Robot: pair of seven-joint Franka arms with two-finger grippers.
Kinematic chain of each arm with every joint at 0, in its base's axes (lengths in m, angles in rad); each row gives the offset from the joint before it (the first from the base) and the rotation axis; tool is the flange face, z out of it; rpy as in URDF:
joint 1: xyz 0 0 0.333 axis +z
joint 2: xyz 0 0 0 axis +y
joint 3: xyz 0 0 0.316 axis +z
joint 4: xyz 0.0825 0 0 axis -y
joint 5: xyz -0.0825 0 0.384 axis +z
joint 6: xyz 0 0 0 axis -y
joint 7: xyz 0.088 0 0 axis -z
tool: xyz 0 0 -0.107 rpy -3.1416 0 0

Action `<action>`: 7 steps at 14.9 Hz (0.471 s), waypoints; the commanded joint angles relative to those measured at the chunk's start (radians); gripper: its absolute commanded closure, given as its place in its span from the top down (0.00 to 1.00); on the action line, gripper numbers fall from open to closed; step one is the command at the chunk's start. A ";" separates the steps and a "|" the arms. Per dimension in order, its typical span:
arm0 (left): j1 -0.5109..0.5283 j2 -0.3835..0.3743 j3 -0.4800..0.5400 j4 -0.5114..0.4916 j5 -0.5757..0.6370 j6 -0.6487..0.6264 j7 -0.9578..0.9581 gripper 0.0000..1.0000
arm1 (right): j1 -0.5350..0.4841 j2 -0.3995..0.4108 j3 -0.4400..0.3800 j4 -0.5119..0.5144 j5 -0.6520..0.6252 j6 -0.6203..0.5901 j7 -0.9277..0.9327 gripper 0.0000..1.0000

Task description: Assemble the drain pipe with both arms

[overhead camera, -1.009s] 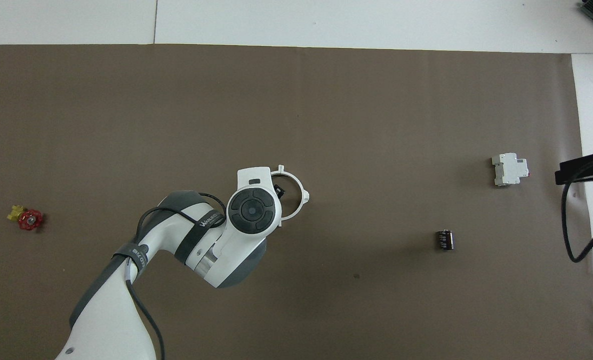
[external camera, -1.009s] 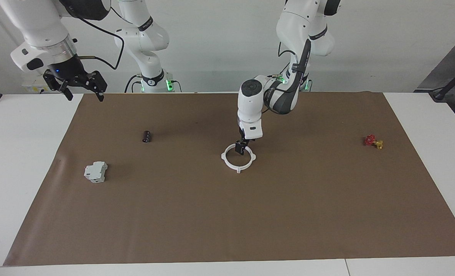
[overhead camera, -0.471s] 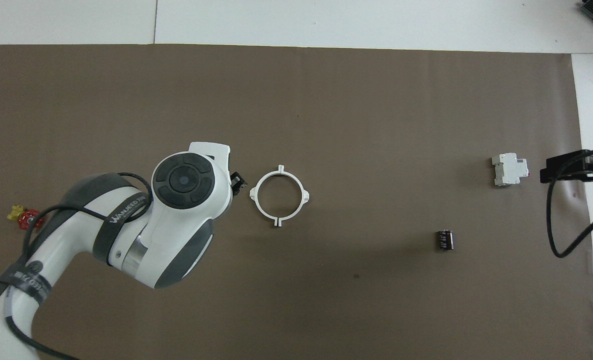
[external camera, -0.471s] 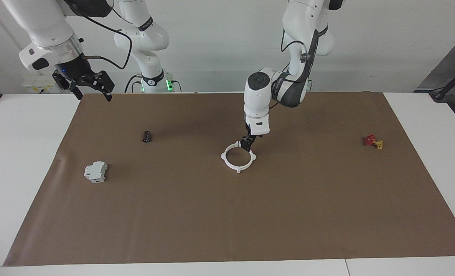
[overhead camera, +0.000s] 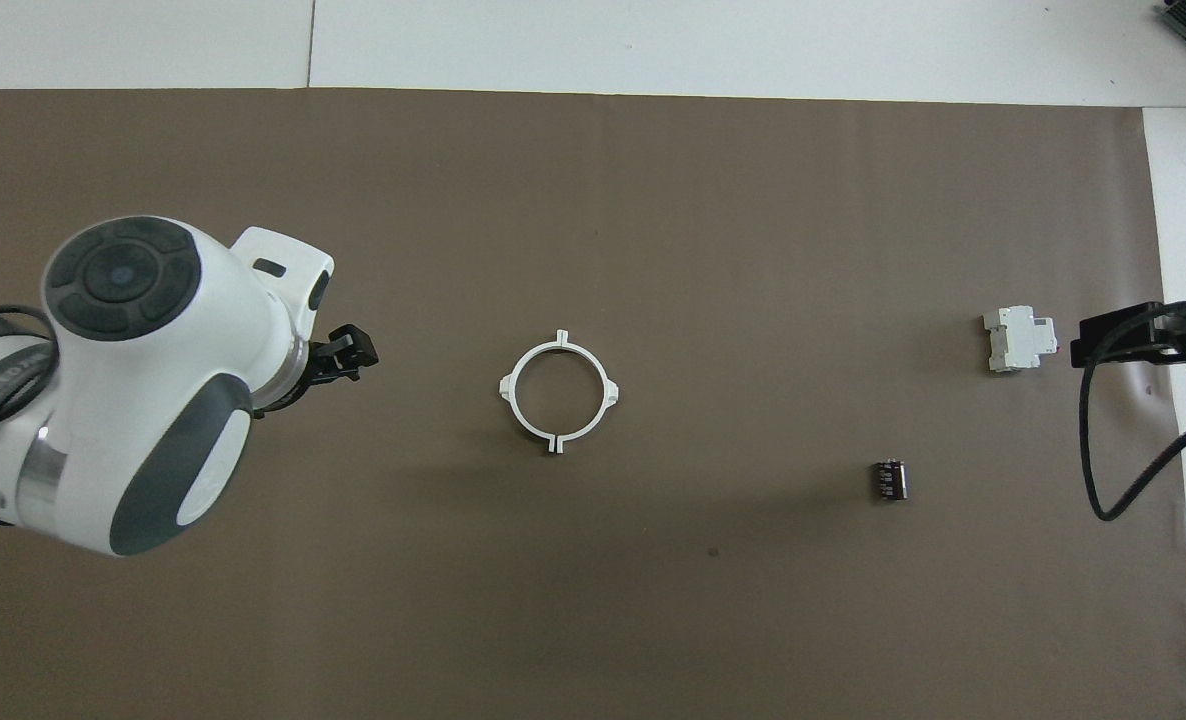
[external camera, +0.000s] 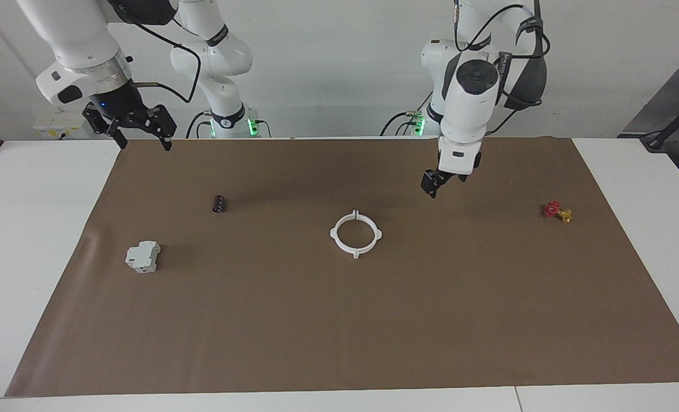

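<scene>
The drain pipe point(external camera: 356, 234) is lying assembled, toward the right arm from the left end effector point(external camera: 433, 184) (grip state unclear).

You've got a white plastic ring of two halves point(external camera: 356, 234) on a plain brown paper mat point(external camera: 339, 320), a red-and-yellow small valve point(external camera: 557, 211).
</scene>
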 commanded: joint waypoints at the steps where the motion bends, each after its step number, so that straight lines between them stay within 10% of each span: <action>1: 0.131 -0.087 -0.010 -0.009 0.002 -0.079 0.269 1.00 | -0.005 0.002 0.003 0.010 -0.003 -0.007 -0.014 1.00; 7: 0.281 -0.113 -0.009 -0.003 0.000 -0.116 0.590 1.00 | -0.006 0.002 0.003 0.010 -0.002 -0.007 -0.014 1.00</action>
